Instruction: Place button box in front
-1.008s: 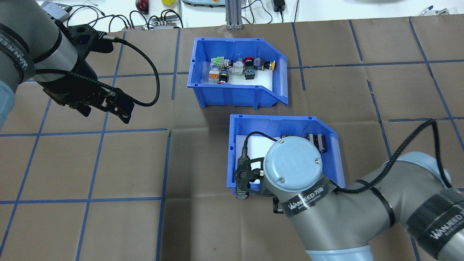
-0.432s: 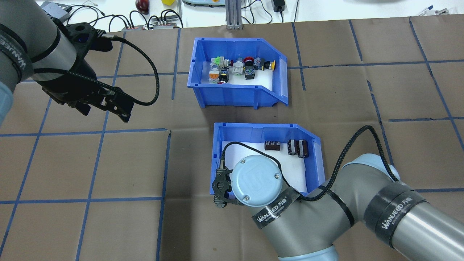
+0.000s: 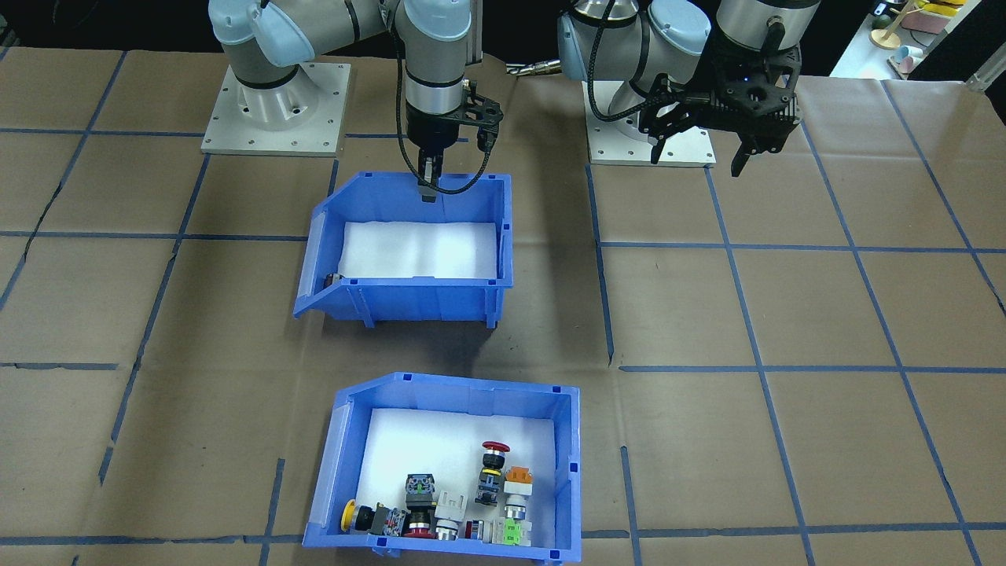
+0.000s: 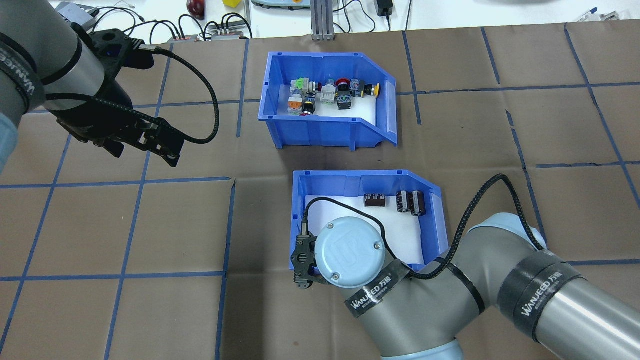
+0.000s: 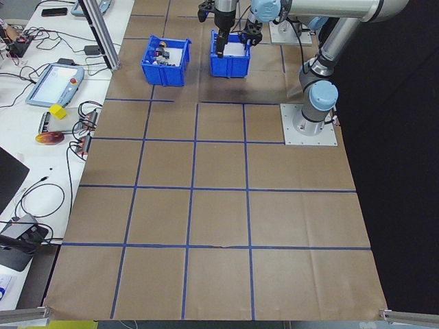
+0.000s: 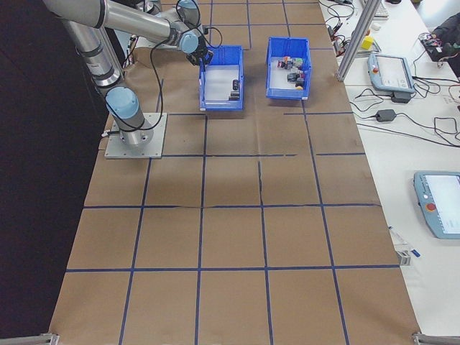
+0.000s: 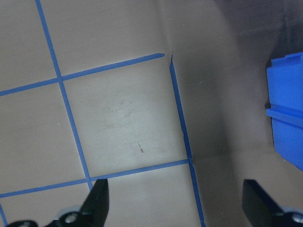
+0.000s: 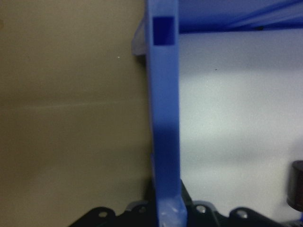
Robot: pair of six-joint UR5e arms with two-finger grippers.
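Note:
The button box (image 4: 325,132), a blue bin with a white liner and colourful push-buttons (image 4: 330,92), stands at the far side of the table; in the front-facing view the button box (image 3: 448,387) is at the bottom. Neither gripper touches it. My right gripper (image 3: 428,185) is shut on the near wall of the other blue bin (image 4: 360,176), which holds dark brown cylinders (image 4: 410,202). In the overhead view my wrist hides those fingers. My left gripper (image 4: 160,145) hangs open over bare table to the left, with nothing between its fingers (image 7: 97,201).
Brown paper with blue tape lines (image 4: 230,220) covers the table. The two bins stand one behind the other with a gap between them. Cables and small devices (image 4: 210,30) lie beyond the far edge. Both robot bases (image 3: 275,110) sit at the near side.
My right arm has dragged the cylinder bin left and toward the robot, mostly in the first half second. The cylinders now show. The left arm and the button box have stayed put.

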